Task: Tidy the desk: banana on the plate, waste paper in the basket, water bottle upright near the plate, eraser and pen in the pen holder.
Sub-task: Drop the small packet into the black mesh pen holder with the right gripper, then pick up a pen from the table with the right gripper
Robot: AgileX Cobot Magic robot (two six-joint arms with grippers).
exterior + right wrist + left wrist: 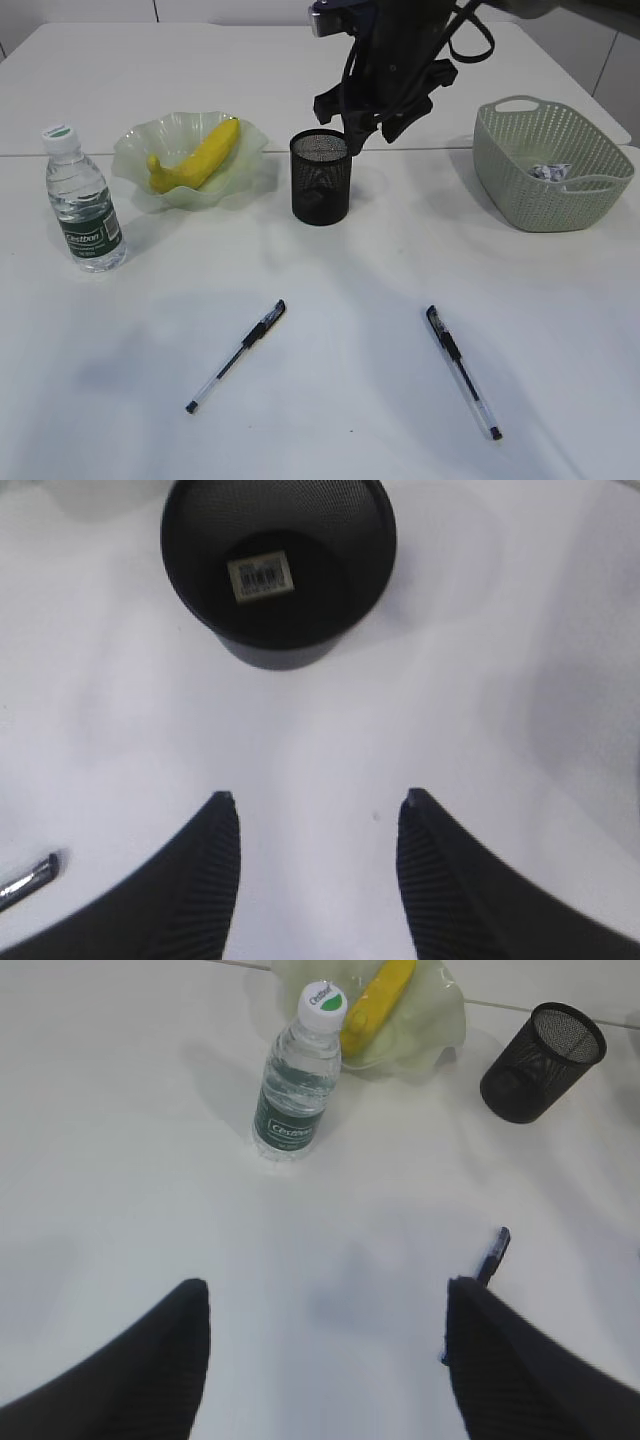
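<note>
A yellow banana (200, 155) lies on the pale green plate (135, 150). The water bottle (83, 200) stands upright just left of the plate. Crumpled waste paper (550, 172) sits inside the green basket (520, 190). The black mesh pen holder (320, 177) holds a small white barcoded eraser (260, 577). Two pens lie on the table, one front left (237, 355) and one front right (463, 372). My right gripper (372, 130) hangs open and empty above the table just in front of the pen holder (278, 570). My left gripper (325, 1300) is open and empty over bare table, with a pen (490, 1260) by its right finger.
The white table (340, 290) stretches between the pens and around the holder. A seam runs across it behind the plate. The basket stands near the right edge.
</note>
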